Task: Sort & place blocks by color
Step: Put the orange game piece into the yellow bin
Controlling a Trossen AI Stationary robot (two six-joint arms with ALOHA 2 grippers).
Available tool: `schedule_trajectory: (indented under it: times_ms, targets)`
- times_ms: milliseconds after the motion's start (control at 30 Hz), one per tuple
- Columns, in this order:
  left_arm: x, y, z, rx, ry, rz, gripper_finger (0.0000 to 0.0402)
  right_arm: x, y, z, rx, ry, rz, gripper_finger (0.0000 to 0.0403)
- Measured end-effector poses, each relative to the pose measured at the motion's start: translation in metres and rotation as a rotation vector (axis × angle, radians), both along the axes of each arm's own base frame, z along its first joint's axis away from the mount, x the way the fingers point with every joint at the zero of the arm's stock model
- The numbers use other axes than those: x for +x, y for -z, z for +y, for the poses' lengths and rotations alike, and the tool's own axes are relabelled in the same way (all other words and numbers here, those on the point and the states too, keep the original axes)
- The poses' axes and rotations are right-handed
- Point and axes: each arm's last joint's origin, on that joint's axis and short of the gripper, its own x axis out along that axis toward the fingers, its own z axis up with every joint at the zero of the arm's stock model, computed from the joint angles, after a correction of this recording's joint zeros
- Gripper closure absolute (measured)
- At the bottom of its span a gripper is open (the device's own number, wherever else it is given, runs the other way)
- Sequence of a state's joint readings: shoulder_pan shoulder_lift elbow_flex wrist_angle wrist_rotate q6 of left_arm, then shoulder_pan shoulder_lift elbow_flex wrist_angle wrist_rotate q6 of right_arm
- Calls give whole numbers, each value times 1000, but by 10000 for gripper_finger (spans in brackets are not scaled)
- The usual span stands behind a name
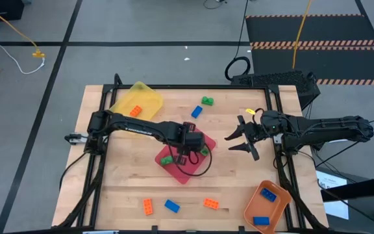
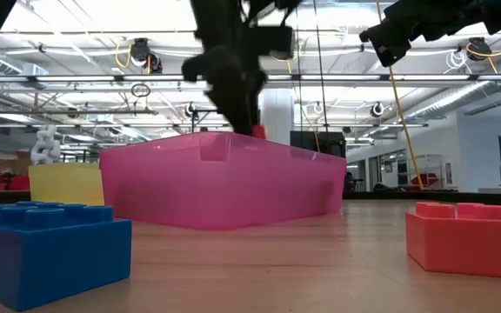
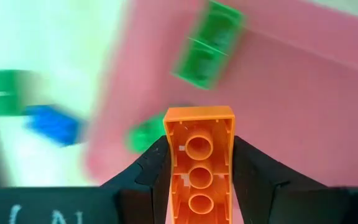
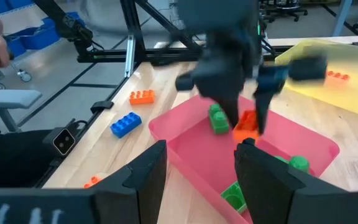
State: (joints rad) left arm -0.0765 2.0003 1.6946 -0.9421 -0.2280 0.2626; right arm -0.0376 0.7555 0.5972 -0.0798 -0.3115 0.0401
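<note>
My left gripper point(image 1: 192, 155) hangs over the pink tray point(image 1: 186, 174) at the table's middle, shut on an orange block point(image 3: 201, 163). Green blocks point(image 1: 167, 159) lie in that tray. My right gripper point(image 1: 240, 138) waits open in the air to the tray's right, holding nothing. An orange block point(image 1: 135, 112) lies in the yellow tray point(image 1: 137, 99) at the far left. Blue blocks point(image 1: 269, 194) lie in the orange tray point(image 1: 255, 207) at the near right. Loose blocks rest on the table: green point(image 1: 207, 101), blue point(image 1: 196, 112), orange point(image 1: 148, 206), blue point(image 1: 172, 206), orange point(image 1: 211, 203). My left gripper pinches the orange block by its two long sides point(image 3: 174, 163), one finger on each. The block lies along the fingers, its hollow underside toward the wrist camera. The fingers point steeply down from above. In the right wrist view the block point(image 4: 247, 124) hangs clear above the pink tray's floor.
In the low view a blue block point(image 2: 42, 248) and an orange block point(image 2: 472, 239) stand close to the near edge. A black cable point(image 1: 197, 170) loops over the pink tray's near side. Black frame rails point(image 1: 99, 162) run along the table's left and right sides.
</note>
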Motion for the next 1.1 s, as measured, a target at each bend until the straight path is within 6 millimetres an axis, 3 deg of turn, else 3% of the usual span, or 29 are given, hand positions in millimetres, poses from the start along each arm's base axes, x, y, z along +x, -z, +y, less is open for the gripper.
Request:
schedule_trajectory:
  times_ms: [167,333,467,700,833,967,1100]
  targets:
    - [5,-29,24,165,-197,-93,269,0,0,0,0,0,1,227]
    - [-5,-32,69,114,-364,-36,269,0,0,0,9,3,5,227]
    - [-22,-35,118,0,-502,13,269,0,1,0,18,5,12,227]
    - [-63,-54,194,2,-719,-5,269,0,1,0,20,6,17,227]
    - [-93,-55,233,-8,-854,44,269,-1,3,0,27,7,42,227]
    - [-115,-47,256,-55,-939,99,269,-2,6,0,29,6,70,227]
    - [-125,-32,261,-143,-966,135,269,-3,13,0,49,13,98,227]
